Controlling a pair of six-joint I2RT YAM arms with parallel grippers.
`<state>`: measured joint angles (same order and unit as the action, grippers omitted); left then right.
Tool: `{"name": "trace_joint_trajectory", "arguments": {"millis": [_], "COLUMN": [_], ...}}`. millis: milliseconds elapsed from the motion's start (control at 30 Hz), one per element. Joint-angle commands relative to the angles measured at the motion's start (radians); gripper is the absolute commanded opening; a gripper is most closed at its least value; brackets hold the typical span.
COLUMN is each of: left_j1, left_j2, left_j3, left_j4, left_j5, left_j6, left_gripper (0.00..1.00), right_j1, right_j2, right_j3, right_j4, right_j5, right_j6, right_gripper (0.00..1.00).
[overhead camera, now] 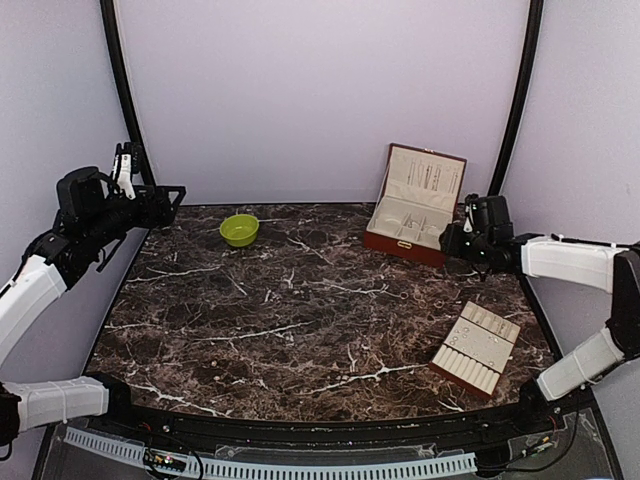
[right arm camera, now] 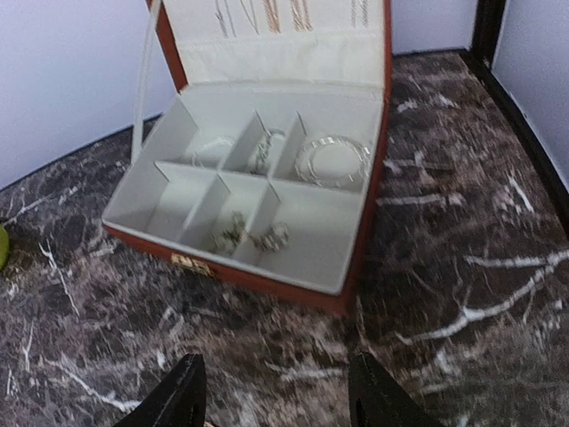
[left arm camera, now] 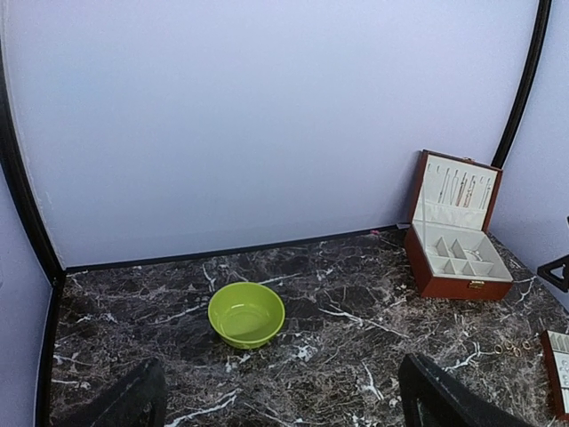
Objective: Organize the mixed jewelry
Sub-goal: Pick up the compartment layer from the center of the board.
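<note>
**The mixed jewelry (right arm camera: 233, 236) is sitting in the open box (right arm camera: 267, 285)**

A thin hoop (right arm camera: 333, 160) is lying in the back right compartment. Blurred small pieces are sitting in others. Chains (right arm camera: 267, 13) on the lid are running off the top edge. The right gripper (right arm camera: 276, 374) is hovering just before the box, fingers spread, empty. The left gripper (left arm camera: 280, 382), only fingertips showing, is hanging spread and empty.

Even, soft, bright light with faint shadows; right wrist view slightly blurred; overhead view bows at edges.
</note>
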<state>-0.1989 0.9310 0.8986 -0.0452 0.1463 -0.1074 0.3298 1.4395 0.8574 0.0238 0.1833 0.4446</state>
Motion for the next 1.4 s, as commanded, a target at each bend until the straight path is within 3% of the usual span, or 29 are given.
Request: {"name": "trace_joint_trajectory", "arguments": {"millis": [0,167,333,833,1100,1367], "left_j1": [0.004,0.004,0.004,0.004,0.004,0.004], "left_j2": [-0.013,0.008,0.016,0.014,0.011,0.009], "left_j3": [-0.015,-0.016,-0.018,-0.02,-0.02,-0.02], "left_j4": [0.031,0.032,0.036,0.038,0.038,0.038], "left_j5": [-0.043,-0.036,-0.012,0.0,-0.003,-0.006], "left_j6": [0.023,0.014,-0.005,-0.007,-0.007,-0.005], "left_gripper": [0.93,0.93,0.93,0.93,0.93,0.93], "right_j1": [-0.006,-0.001,0.025,0.069,0.085,0.087], "right_j2": [-0.122,-0.2,-0.151,-0.035,-0.003,0.034], "right_j3": [-0.132,-0.204,-0.205,-0.165,-0.161,-0.164], "right_j4": [-0.195,-0.294,-0.354,-0.372,-0.389,-0.375], "right_j5": [0.035,0.056,0.099,0.142,0.19,0.197], "right_j6": [0.164,0.349,0.417,0.459,0.491,0.497], "right_gripper": [0.56,0.56,0.47,0.26,0.23,0.13]}}
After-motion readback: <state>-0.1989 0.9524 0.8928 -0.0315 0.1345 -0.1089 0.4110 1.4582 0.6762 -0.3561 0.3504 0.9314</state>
